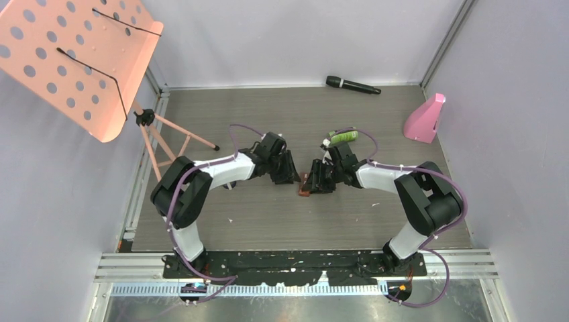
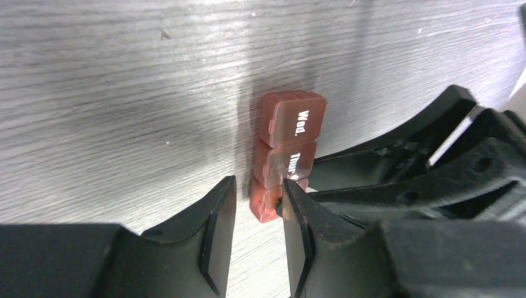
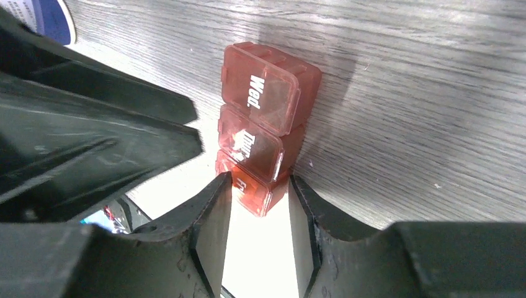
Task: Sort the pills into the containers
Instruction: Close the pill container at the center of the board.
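A small brown case [image 1: 304, 186] lies at mid-table; its lids read Wed., Thur. and Fri. [image 2: 291, 121] [image 3: 263, 102]. My right gripper [image 3: 259, 181] [image 1: 317, 181] is open around its Fri. end, one fingertip on each side. From the other side, my left gripper [image 2: 258, 183] [image 1: 290, 176] stands open, the Fri. end between its fingers. Its right fingertip [image 2: 288, 192] touches the edge of the Fri. lid. The green-lidded bottle [image 1: 342, 138] lies behind my right arm. A white, blue-labelled container [image 3: 46, 15] shows at a corner. No pills are in view.
A black microphone [image 1: 352, 84] lies at the back of the table. A pink object [image 1: 424, 119] stands at the back right. An orange perforated music stand [image 1: 74, 60] leans over the left side, its legs [image 1: 168, 137] on the table.
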Action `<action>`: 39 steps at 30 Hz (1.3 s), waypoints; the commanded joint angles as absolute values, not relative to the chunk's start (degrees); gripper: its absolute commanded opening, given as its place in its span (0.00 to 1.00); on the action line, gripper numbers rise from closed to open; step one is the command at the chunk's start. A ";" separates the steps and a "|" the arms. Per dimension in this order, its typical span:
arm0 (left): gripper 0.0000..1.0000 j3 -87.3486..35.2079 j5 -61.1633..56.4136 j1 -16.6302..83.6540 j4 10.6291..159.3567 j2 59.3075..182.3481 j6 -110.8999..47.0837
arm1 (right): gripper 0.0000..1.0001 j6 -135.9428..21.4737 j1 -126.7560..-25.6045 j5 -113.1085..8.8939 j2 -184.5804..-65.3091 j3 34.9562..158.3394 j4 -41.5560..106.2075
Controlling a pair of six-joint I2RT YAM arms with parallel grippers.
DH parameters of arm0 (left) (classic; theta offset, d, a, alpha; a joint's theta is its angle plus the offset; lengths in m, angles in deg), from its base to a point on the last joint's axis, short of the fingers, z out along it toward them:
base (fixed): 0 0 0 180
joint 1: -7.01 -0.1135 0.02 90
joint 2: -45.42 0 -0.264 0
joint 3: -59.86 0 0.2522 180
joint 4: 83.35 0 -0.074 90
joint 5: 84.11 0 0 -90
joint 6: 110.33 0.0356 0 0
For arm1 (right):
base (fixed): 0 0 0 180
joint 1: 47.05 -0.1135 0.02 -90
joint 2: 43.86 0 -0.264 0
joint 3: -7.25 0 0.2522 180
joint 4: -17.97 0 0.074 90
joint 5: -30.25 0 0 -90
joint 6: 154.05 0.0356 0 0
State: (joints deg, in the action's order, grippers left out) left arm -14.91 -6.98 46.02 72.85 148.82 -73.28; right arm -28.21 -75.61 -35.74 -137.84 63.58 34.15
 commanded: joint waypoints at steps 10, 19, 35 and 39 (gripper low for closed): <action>0.38 -14.14 0.74 39.54 68.47 134.77 -64.43 | 0.71 -32.73 -75.44 -47.02 -135.69 72.44 49.21; 0.99 -11.10 6.72 38.61 69.41 126.70 -54.25 | 0.68 -32.91 -76.99 -49.98 -136.72 74.45 52.62; 0.57 -5.37 -29.01 42.72 86.03 140.36 -62.40 | 0.64 -23.80 -76.99 -50.19 -130.83 70.21 48.18; 0.54 -3.19 -28.26 43.28 90.56 141.57 -65.26 | 0.61 -21.92 -75.95 -48.46 -126.09 66.68 45.52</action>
